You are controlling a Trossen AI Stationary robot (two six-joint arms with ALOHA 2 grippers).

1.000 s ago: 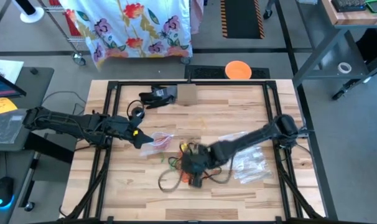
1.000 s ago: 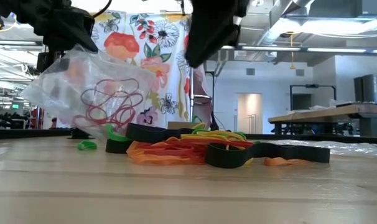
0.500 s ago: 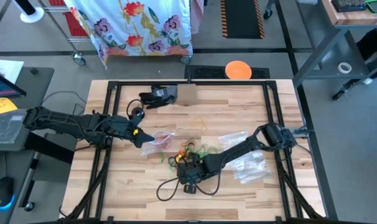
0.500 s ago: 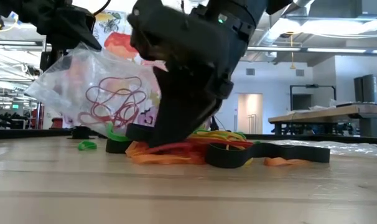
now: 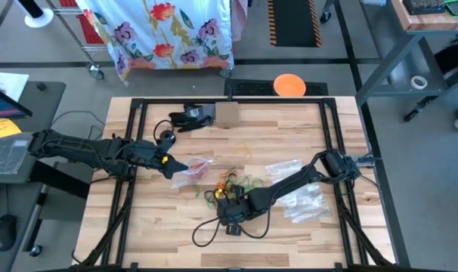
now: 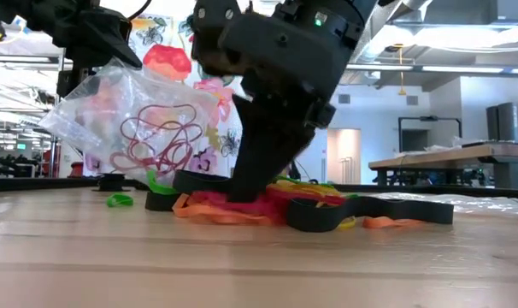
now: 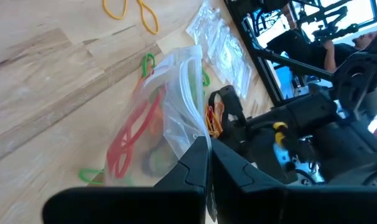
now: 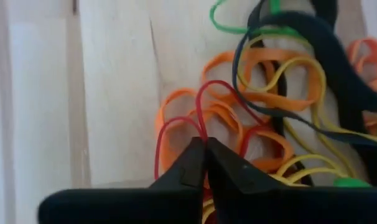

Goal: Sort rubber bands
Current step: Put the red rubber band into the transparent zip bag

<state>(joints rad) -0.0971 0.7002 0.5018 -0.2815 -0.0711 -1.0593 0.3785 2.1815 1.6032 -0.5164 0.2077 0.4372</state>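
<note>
Wooden tabletop [image 5: 153,227]: carried a pile of rubber bands [image 5: 230,189] near its middle, with clear bags [image 5: 301,198] to the right.
Right tool [image 8: 205,148]: was down in the pile, fingers pinched together on a red band [image 8: 204,112] among orange and yellow ones.
Left tool [image 7: 208,146]: was clamped on the rim of a clear plastic bag [image 7: 176,106], lifted off the tabletop left of the pile, with red loops inside.
Green band [image 6: 119,199]: lay alone on the wood beside the pile.

In the low view the right gripper [image 6: 242,192] hides the middle of the rubber bands [image 6: 267,205].
</note>
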